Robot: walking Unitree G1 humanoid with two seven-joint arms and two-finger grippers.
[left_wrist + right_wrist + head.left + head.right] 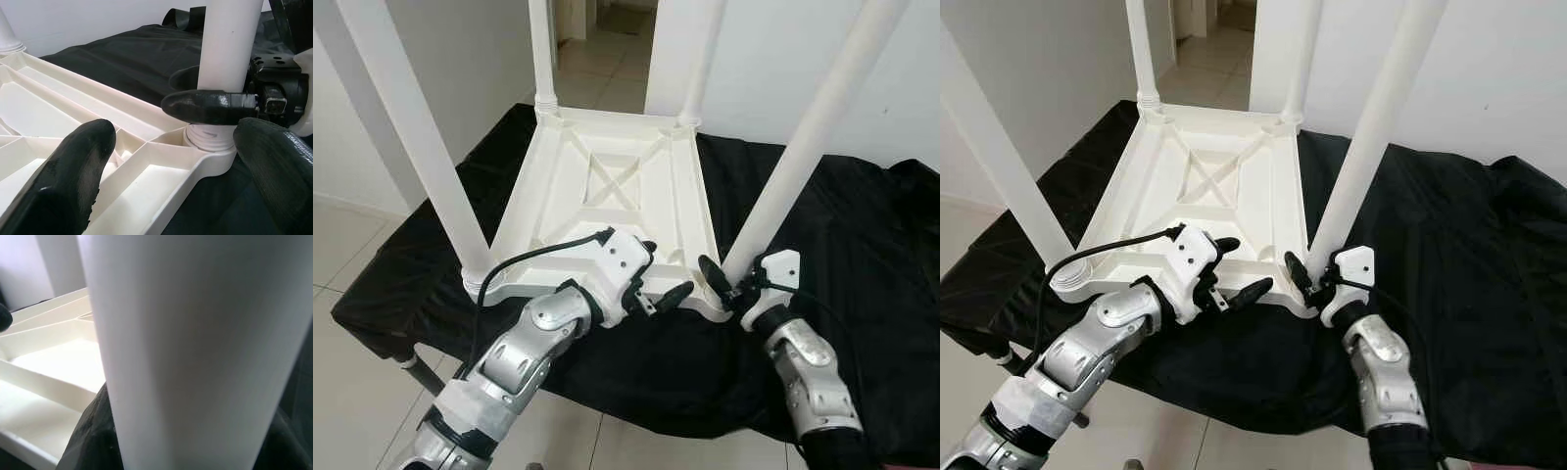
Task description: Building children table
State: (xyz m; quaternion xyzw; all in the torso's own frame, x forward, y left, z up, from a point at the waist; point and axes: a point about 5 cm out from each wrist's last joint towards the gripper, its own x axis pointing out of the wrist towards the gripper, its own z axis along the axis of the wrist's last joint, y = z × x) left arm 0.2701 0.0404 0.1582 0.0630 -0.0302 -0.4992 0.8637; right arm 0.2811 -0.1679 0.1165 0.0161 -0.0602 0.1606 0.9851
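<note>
My left gripper hovers at the near edge of the upside-down white table top, fingers spread, pinching nothing. My right gripper sits just right of it, fingers pinched around the base of the near-right leg where it enters its corner socket. The table top lies on a black cloth over a low stand. The near-left leg and two far legs stand upright. Beyond that are the white wall and a tiled doorway.
</note>
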